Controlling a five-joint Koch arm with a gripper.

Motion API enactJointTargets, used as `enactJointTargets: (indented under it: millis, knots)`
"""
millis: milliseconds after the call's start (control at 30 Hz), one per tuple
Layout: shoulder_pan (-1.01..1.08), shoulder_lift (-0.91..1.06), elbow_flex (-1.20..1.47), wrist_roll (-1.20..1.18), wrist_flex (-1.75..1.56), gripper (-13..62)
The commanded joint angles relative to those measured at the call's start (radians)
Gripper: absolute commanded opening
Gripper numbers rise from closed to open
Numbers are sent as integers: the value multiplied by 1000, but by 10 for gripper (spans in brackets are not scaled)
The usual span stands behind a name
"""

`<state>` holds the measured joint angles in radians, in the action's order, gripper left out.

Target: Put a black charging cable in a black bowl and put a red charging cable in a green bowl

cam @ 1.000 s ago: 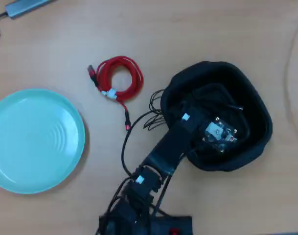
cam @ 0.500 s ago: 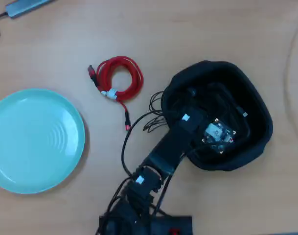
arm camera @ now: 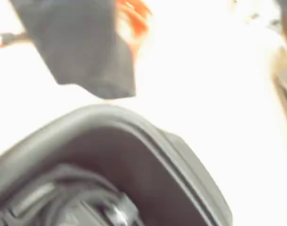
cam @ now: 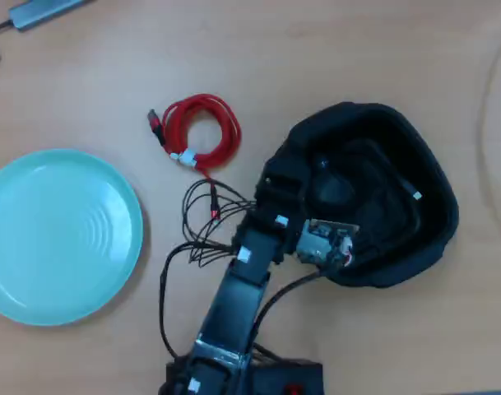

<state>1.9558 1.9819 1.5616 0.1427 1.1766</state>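
Observation:
The black bowl (cam: 415,239) stands at the right in the overhead view, and its rim fills the lower wrist view (arm camera: 148,136). The black charging cable (arm camera: 72,202) lies coiled inside it, with a silver plug showing. The red charging cable (cam: 202,132) lies coiled on the table to the upper left of the bowl, and a blurred piece of it shows in the wrist view (arm camera: 134,21). The green bowl (cam: 61,234) sits at the far left with nothing in it. My gripper (cam: 303,177) hangs over the black bowl's left rim. Only one dark, blurred jaw shows in the wrist view.
The arm's own thin black wires (cam: 202,222) loop over the table between the red cable and the arm. The arm's base (cam: 242,370) is at the bottom edge. A grey device (cam: 44,10) lies at the top left corner.

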Motion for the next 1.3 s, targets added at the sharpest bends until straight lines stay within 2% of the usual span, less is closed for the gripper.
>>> enactJointTargets:
  millis: [0, 200, 500, 900, 1267]
  knots:
    - [-89, 38, -25, 17, -35, 383]
    - [-331, 20, 26, 21, -80, 383]
    - [-486, -302, -78, -17, -106, 382]
    - [-572, -460, -170, -411, -60, 382]
    - [-666, -575, -262, -655, -63, 380]
